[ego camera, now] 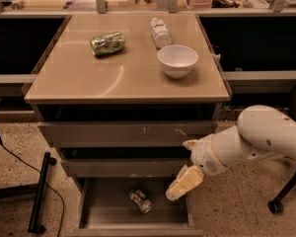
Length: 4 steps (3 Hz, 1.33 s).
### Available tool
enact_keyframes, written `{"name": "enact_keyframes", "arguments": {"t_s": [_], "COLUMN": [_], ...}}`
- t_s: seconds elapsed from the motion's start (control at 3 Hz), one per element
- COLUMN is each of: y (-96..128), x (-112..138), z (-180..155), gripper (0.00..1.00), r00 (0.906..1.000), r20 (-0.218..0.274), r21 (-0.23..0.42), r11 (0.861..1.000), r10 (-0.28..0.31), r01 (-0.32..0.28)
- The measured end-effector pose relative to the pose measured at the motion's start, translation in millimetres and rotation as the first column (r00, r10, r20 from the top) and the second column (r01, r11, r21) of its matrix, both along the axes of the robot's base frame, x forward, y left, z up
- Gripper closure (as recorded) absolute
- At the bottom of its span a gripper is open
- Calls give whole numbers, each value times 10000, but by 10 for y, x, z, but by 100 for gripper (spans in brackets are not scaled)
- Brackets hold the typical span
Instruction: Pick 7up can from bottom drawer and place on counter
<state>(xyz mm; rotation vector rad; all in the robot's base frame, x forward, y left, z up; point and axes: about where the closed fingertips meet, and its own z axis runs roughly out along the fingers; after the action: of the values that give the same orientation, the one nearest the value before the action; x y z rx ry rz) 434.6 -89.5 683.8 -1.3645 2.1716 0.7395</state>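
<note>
The 7up can, pale with green markings, lies on its side on the grey floor of the open bottom drawer. My gripper hangs from the white arm at the right, over the drawer's right side, a short way right of and above the can. The tan counter tops the grey cabinet.
On the counter lie a darker green can, a clear plastic bottle and a white bowl. Two grey drawers sit above the bottom one. A black cable and stand foot lie on the floor at left; a chair wheel at right.
</note>
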Motion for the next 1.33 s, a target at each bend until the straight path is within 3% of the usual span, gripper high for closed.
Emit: {"name": "enact_keyframes", "arguments": {"t_s": [0.33, 0.67, 1.0, 1.33], "y": [206, 218, 216, 121], "x": [285, 354, 152, 132], "z": [-433, -425, -722, -1307], "gripper": [0, 0, 0, 0], "r00": [9974, 9961, 9923, 9731], "r20": [-85, 101, -238, -315], "r21": [118, 153, 658, 773], "r11": [9973, 9960, 9902, 9701], "r10": [-720, -877, -1215, -2281], "r01": [721, 875, 1229, 2299]}}
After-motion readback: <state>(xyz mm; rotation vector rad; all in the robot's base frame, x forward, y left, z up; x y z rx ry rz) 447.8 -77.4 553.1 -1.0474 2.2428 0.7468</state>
